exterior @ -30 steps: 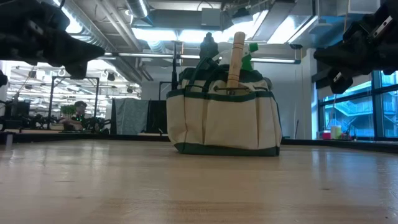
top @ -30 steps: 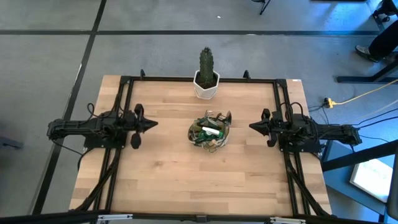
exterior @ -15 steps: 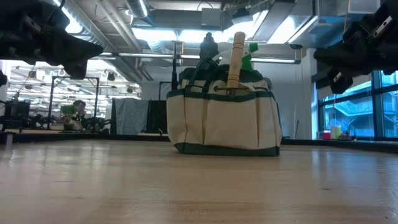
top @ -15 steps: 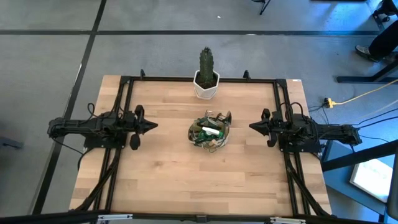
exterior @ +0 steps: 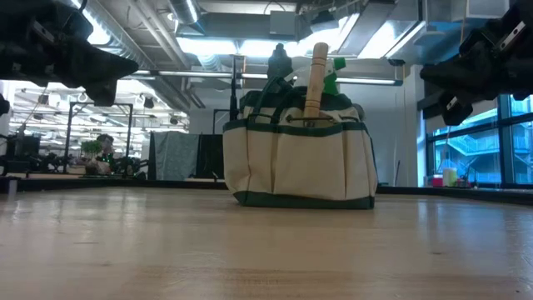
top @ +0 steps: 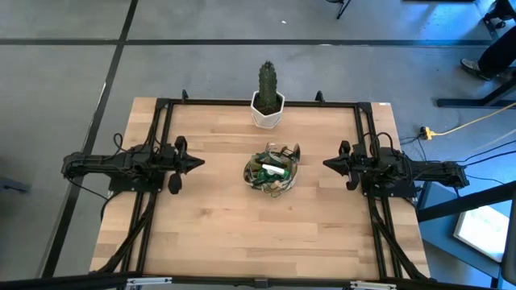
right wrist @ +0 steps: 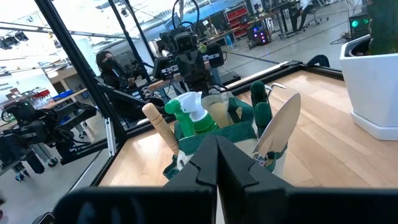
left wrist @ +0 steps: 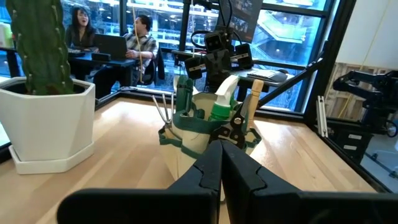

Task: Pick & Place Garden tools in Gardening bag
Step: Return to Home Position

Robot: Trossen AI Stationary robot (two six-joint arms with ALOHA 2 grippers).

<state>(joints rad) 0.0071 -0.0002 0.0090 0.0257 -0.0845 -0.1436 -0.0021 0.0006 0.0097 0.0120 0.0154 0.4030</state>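
The gardening bag [top: 272,171] stands upright on its base at the table's middle, cream with green trim [exterior: 300,162]. The garden tools stick up out of it: a green sprayer [right wrist: 189,115], a wooden handle [exterior: 316,79], a metal trowel blade [right wrist: 280,127], a dark-handled tool [left wrist: 237,124]. My left gripper [top: 200,161] hovers shut at the table's left, pointing level at the bag. My right gripper [top: 326,163] hovers shut at the table's right, also pointing at the bag. Neither touches anything.
A green cactus in a white pot [top: 268,103] stands at the far edge behind the bag, also large in the left wrist view [left wrist: 43,118]. A black frame [top: 258,102] runs round the table. People sit beyond the table [left wrist: 140,50].
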